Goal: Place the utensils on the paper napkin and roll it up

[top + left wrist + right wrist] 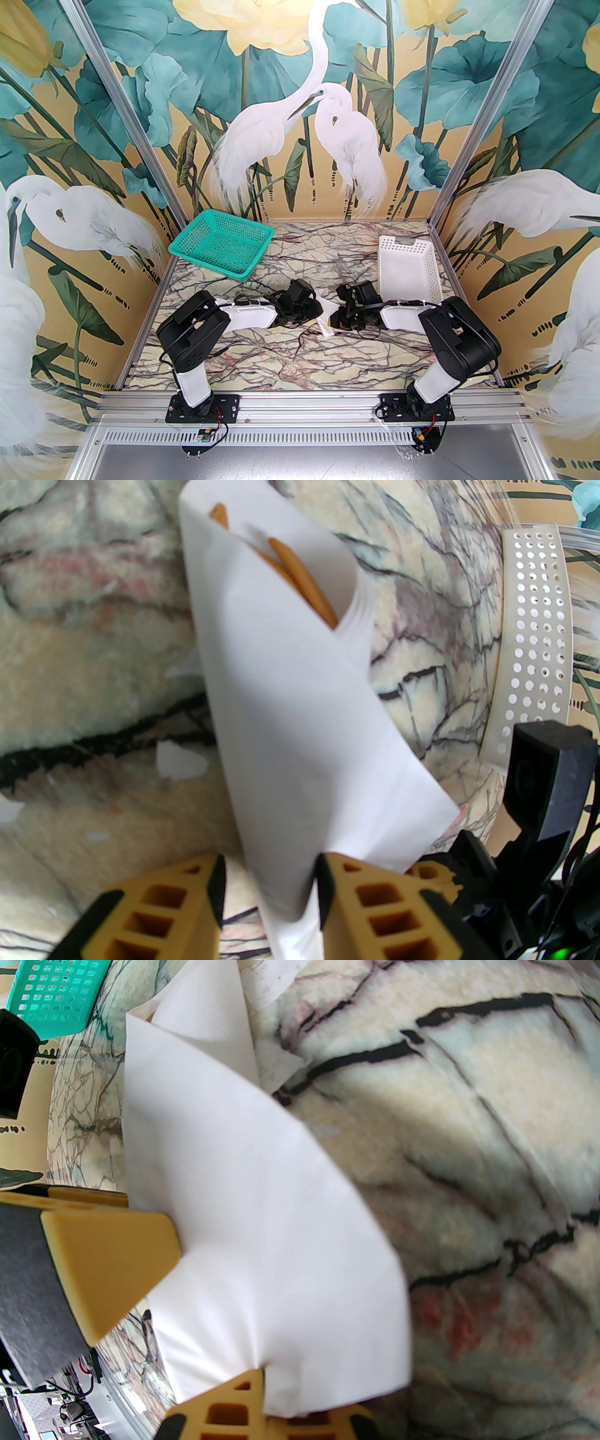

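The left gripper (271, 878) stands partly open astride the near end of the rolled napkin (281, 691), touching it on one side and just clear on the other; the right gripper (290, 1407) is closed, pinching the napkin's edge. The utensils (300, 581) lie inside the roll, their orange ends showing at its far open end; the roll is at mid-table (300, 361), between the two grippers.

Text, labels, brands, numbers, signs: none can be read in any view.
Small green circuit board (205, 434) at the lower edge of the top view: any print on it is too small to make out.
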Robot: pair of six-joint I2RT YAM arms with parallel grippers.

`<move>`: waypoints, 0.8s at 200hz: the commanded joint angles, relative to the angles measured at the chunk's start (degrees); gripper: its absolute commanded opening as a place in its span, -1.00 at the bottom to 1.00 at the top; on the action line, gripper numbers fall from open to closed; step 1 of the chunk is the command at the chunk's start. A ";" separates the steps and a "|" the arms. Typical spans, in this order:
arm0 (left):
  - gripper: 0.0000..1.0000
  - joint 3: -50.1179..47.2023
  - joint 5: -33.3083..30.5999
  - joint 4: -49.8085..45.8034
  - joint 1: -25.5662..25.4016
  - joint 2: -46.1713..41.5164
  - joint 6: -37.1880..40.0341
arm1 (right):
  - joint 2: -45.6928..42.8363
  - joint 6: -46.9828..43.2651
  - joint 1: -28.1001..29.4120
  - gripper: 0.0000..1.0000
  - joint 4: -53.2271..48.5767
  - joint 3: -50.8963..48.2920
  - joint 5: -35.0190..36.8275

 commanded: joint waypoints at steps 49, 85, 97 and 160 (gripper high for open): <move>-0.24 1.58 5.35 3.46 -1.82 2.86 -0.77 | 2.70 -0.01 -0.16 -1.00 -4.83 -2.37 4.66; -0.31 1.21 5.38 2.44 -2.17 2.26 -0.68 | 2.51 0.08 -0.14 -1.00 -4.86 -2.38 4.66; -0.31 1.26 4.94 1.66 -2.31 2.15 -0.44 | 2.49 0.11 -0.14 -1.00 -4.86 -2.38 4.61; -0.60 1.19 3.68 2.38 -2.35 3.07 0.70 | 1.53 0.24 -0.14 -1.00 -4.60 -2.46 4.39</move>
